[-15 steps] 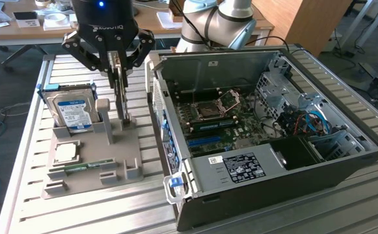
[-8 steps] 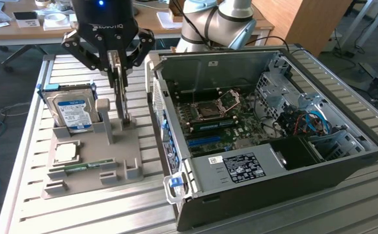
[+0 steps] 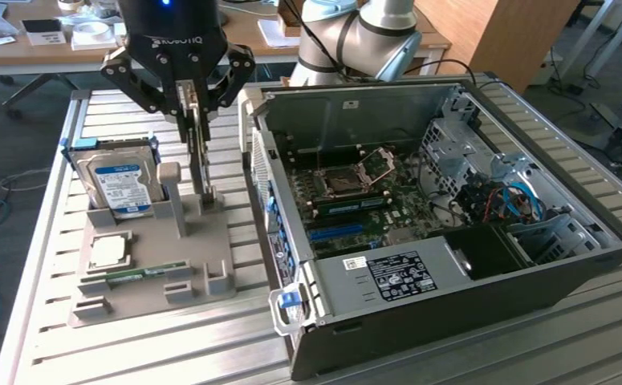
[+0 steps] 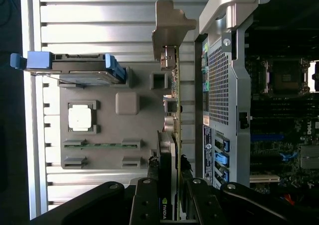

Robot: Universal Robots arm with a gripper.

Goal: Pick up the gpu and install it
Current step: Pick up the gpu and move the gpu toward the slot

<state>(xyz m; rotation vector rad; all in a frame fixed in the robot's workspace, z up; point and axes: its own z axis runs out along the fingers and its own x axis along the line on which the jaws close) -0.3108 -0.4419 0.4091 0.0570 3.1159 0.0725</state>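
Jaws pinched on both faces of the gpu (image 3: 201,160). The gripper (image 3: 195,108) sits straight above its top edge, since the card stands on edge in the grey parts holder (image 3: 140,301), still at its slot. In the exterior view the hard drive (image 3: 118,180) is at nine o'clock of it and the open computer case (image 3: 418,281) at three o'clock, motherboard bared to receive it.

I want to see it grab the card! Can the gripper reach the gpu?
Looks like yes: the gripper is right on the top edge of the gpu and seems to pinch it. The gpu stands upright in the tray, with the hard drive and the case apart at its sides.
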